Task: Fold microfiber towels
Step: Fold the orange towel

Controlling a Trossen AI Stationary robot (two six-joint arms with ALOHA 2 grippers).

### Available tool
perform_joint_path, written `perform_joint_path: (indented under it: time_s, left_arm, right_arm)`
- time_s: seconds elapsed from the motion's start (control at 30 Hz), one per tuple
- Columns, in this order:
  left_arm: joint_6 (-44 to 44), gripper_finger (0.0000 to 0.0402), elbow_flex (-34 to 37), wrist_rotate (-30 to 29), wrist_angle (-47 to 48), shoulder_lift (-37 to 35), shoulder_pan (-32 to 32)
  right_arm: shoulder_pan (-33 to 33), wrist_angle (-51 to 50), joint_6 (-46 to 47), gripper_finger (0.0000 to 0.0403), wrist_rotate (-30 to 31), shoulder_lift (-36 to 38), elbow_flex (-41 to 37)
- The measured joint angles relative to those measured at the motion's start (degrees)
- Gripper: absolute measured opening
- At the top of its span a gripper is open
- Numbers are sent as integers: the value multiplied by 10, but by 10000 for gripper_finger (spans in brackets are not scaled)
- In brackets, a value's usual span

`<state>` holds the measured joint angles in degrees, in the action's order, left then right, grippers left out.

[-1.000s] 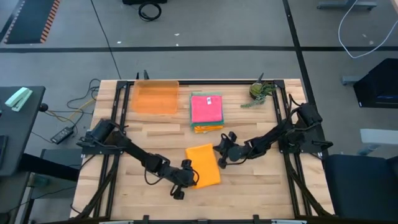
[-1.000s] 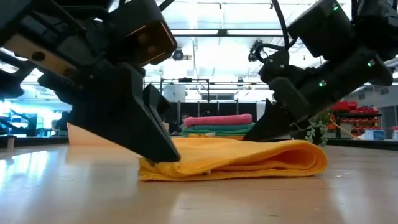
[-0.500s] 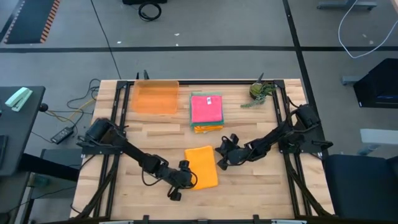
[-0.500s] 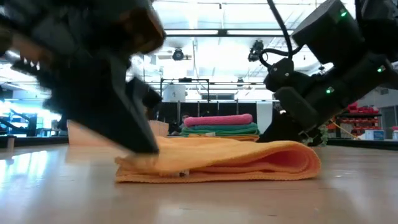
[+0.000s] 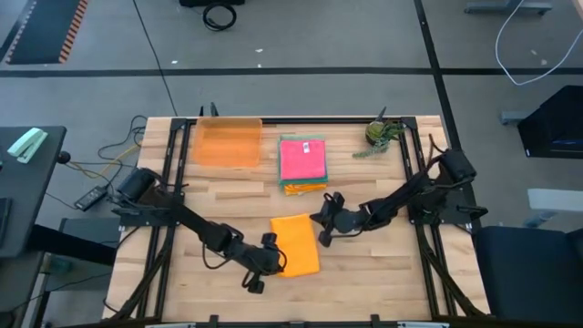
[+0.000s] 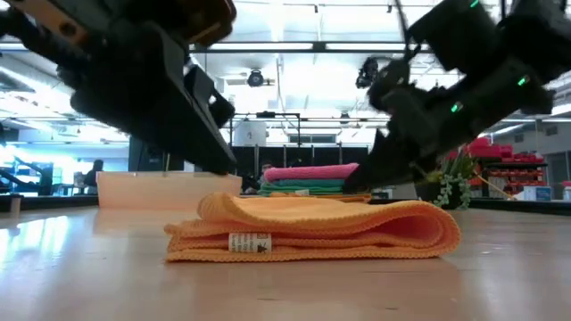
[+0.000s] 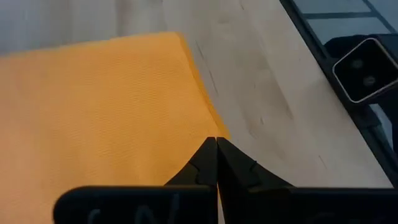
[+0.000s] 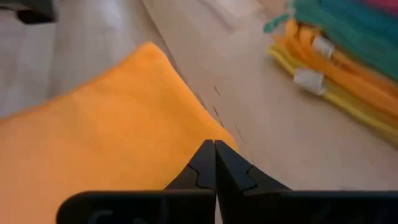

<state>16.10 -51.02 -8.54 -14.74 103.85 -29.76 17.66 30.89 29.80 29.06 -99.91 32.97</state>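
Note:
An orange microfiber towel lies folded flat on the wooden table, its fold toward the right and its white tag facing the low camera. My left gripper is shut and hangs just above the towel's near left edge; the low view shows it clear of the cloth. My right gripper is shut and hovers over the towel's far right corner, also clear in the low view.
A stack of folded towels with a pink one on top sits beyond the orange towel. A translucent orange tray stands at the far left. A small plant stands at the far right. Bare wood lies near the front edge.
My left gripper has dragged the towel's left edge a little toward the table's left, then let go and risen clear, uncovering the white tag. My right gripper has lifted off the towel's far right part. The towel now lies squarer and flat.

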Motion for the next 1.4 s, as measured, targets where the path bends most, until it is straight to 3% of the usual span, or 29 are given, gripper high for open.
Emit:
perform_joint_path:
  time_s: [0.23,0.5,0.77,1.03,1.23,1.33,1.4]
  left_arm:
    - [30,13,0,0,-10,37,-1]
    - [38,16,0,6,13,43,4]
    - [16,11,-3,8,93,36,38]
    - [-36,6,1,6,183,-12,73]
    - [-75,25,0,7,258,-93,101]
    - [-78,28,1,8,289,-126,111]
    - [-73,22,1,8,280,-142,114]
  right_arm:
    - [-20,9,-26,3,-44,-45,36]
    - [-22,-82,32,3,-49,-46,43]
    - [33,-128,119,3,-47,-36,43]
    - [108,-202,200,3,-72,23,40]
    - [136,-252,201,3,-11,105,40]
    - [134,-242,185,3,48,132,41]
    - [119,-213,163,3,50,129,42]
